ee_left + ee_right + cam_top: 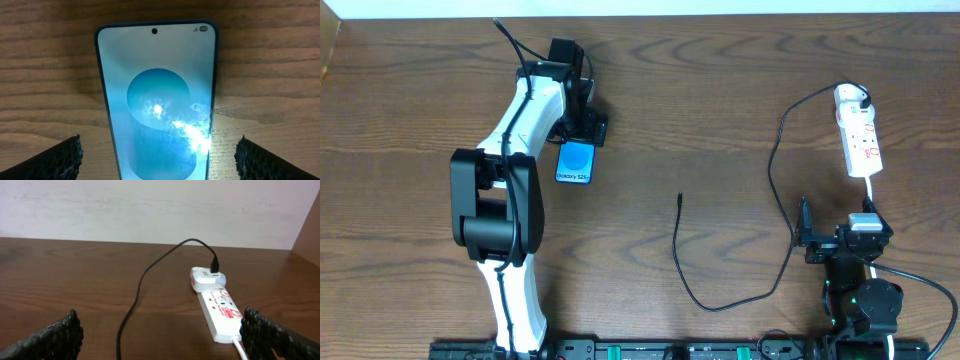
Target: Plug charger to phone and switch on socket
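Overhead: stretched far forward on the left, left gripper (582, 128) spread wide over the lit phone (576, 162), clasping nothing. Folded close to base on the right, right gripper (840, 228) equally agape, aimed at the socket (858, 135); charger (775, 200) tip lying loose mid-table (720, 90).

Robot lab, white arm (510, 150), wood-grain table (720, 100), plain white wall (150, 205)
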You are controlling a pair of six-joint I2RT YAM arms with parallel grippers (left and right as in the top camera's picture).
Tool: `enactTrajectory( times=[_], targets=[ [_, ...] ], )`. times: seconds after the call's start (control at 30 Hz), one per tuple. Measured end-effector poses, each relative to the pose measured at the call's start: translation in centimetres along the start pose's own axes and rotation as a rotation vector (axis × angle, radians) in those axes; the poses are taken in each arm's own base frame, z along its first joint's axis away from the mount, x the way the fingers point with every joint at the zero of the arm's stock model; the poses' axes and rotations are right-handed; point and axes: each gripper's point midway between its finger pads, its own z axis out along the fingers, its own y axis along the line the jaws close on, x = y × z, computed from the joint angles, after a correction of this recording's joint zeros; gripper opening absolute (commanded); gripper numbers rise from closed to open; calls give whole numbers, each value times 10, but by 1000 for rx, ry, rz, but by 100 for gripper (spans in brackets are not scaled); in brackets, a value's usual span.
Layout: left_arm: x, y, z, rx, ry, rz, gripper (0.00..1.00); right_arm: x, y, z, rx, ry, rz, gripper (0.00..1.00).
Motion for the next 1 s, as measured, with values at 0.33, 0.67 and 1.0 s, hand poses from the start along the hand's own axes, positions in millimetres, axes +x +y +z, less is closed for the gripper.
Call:
enactTrajectory(
  times=[0.33,0.67,1.0],
  targets=[
    [1,0,4,0,10,-37,96,0,0,0,0,0,0,99],
    [1,0,4,0,7,-64,96,0,0,0,0,0,0,99],
    [8,0,23,-1,58,-67,96,0,0,0,0,0,0,99]
  ],
)
